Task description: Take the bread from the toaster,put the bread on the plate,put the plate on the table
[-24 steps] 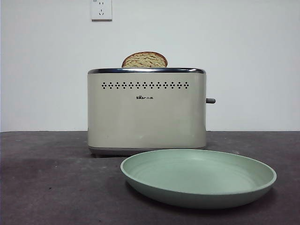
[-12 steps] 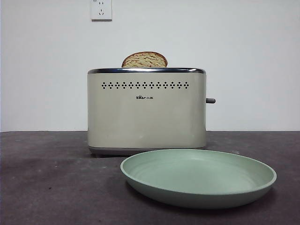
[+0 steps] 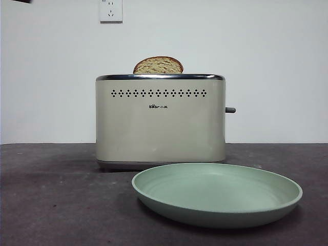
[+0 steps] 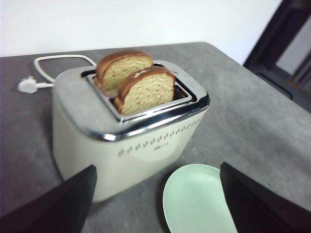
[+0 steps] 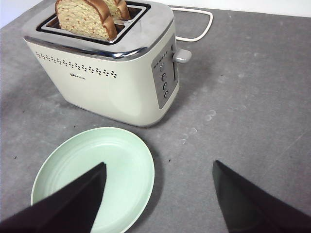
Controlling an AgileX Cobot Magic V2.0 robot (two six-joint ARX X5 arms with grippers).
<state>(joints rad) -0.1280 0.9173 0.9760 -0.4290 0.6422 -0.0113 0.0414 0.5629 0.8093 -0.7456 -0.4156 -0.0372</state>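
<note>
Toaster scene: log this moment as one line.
bread: two slices in toaster | plate: empty, on table | left gripper: open | right gripper: open

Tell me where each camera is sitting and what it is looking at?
Front view: low, at table height, looking level at the toaster and the plate; a dark tip shows top left.
Left wrist view: on the left arm, looking down at two slices of bread; left gripper open.
Right wrist view: on the right arm, looking down at the lever side; right gripper open.
All three share toaster, bread and plate.
</note>
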